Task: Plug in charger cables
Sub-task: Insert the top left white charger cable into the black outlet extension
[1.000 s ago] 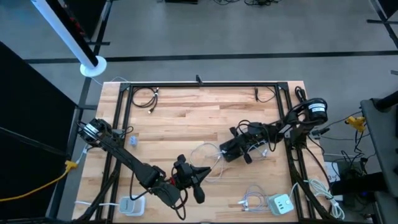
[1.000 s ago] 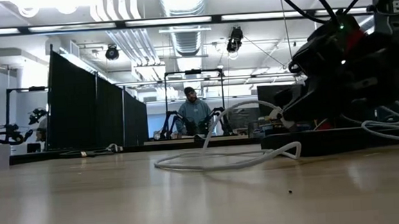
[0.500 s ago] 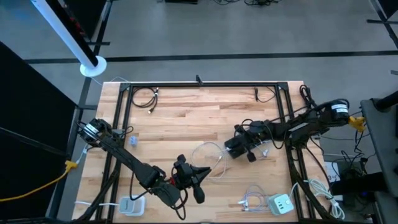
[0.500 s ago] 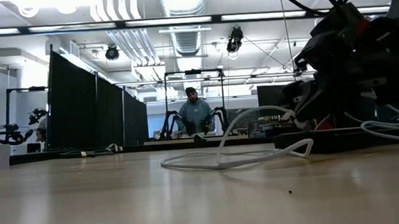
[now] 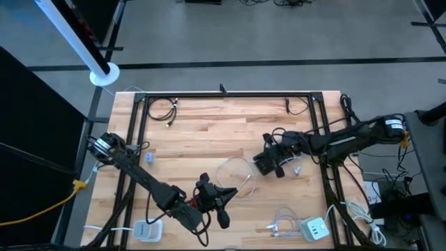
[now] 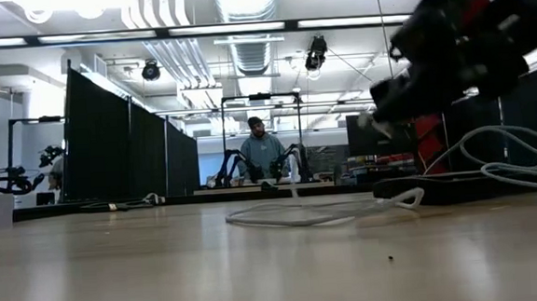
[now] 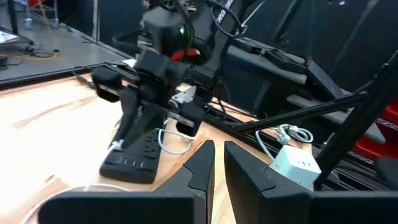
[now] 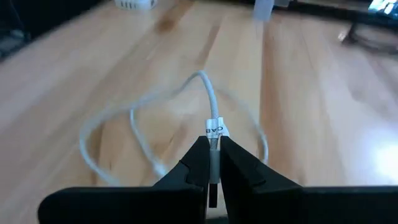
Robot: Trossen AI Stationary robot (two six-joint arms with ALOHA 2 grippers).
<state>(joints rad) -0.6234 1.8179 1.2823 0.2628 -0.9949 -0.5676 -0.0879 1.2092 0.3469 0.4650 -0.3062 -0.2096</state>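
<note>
Right pincer [image 8: 213,163] pinches the end of a white charger cable [image 8: 143,124]; in the right wrist view the fingers [image 8: 194,163] are pressed onto the cable just behind a small white label. In the high view this pincer [image 5: 259,162] sits right of desk centre, roughly 3 o'clock from the middle, raised above the black power strip [image 7: 132,160]. The held cable [image 5: 233,169] lies in a loose loop on the desk [image 5: 202,136], at 9 o'clock from the right pincer; the low view shows the loop [image 6: 296,211] flat on the wood. Left pincer [image 5: 230,195] is at 6 o'clock from desk centre, near the front edge, its fingers [image 7: 199,163] close together with a narrow gap and nothing between them. More cables: a black coil [image 5: 162,109] at 11 o'clock near the far rail, another black one [image 5: 297,107] at 1 o'clock, a white bundle [image 5: 281,223] at 5 o'clock beside a white charger block [image 5: 314,228]. Second white block [image 5: 144,230] at 7 o'clock. A person [image 6: 262,151] sits in the room beyond.
</note>
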